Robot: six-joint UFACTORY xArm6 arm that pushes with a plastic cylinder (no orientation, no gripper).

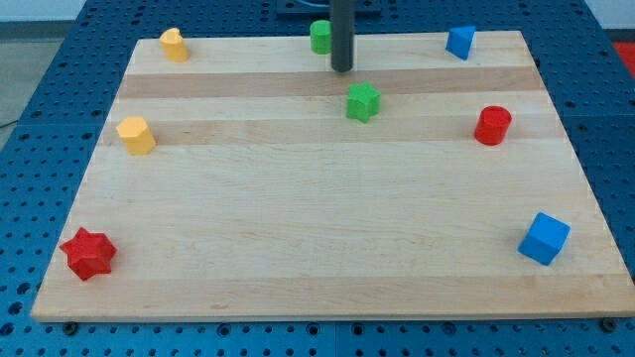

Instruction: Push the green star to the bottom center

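Closest to the camera is the red star down in the board's bottom-left corner, with a blue cube over at the bottom right. The wooden board is bare between them, sitting on a blue table with a grid of holes.

The green star is way up in the top half, a bit right of center. My tip is just above and slightly to the left of it, near but not touching as far as I can see. No fingers on this thing, just a plain dark rod, so nothing's being held.

Right behind the rod at the top edge there's another green block, a cylinder. Red cylinder sits on the right, a smaller blue block top right, and two yellow blocks on the left: one at the top corner, one lower down.
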